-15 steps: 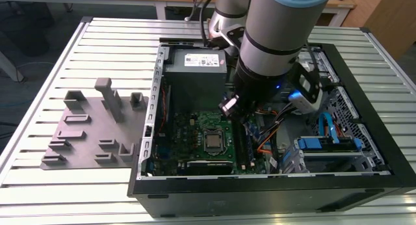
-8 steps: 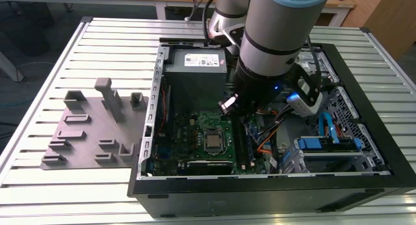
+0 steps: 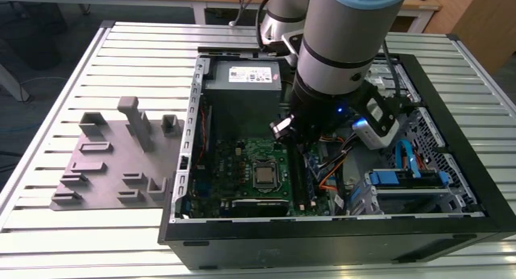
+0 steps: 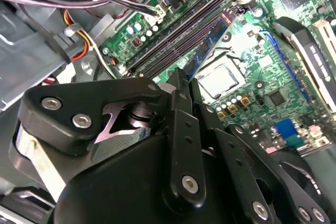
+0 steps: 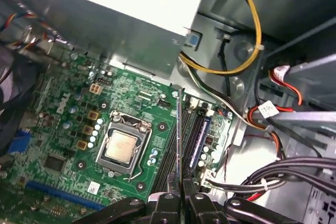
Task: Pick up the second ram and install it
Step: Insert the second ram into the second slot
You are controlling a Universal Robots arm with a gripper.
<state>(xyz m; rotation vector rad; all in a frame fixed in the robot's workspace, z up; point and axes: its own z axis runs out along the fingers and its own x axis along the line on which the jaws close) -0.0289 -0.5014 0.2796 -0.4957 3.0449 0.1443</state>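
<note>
The second ram (image 5: pixel 179 135) shows edge-on in the first wrist view as a thin strip rising from between my fingers. My gripper (image 5: pixel 179 199) is shut on it. The strip hangs over the dark memory slots (image 5: pixel 169 150) beside the processor socket (image 5: pixel 124 145), just above the motherboard (image 5: pixel 63 129). In the second wrist view my gripper (image 4: pixel 181 80) points at the same slots (image 4: pixel 178 30). One slot holds a stick with a blue label (image 4: pixel 210 45). In the exterior view my gripper (image 3: pixel 294 140) is down inside the open computer case (image 3: pixel 322 230), above the board (image 3: pixel 241 152).
Bundles of yellow, red and black cables (image 5: pixel 252 30) run close beside the slots. The grey power supply (image 3: pixel 241 86) sits at the far end of the case, blue drive caddies (image 3: pixel 407 176) at the exterior view's right. A grey parts fixture (image 3: pixel 113 158) lies on the slatted table (image 3: pixel 48 230).
</note>
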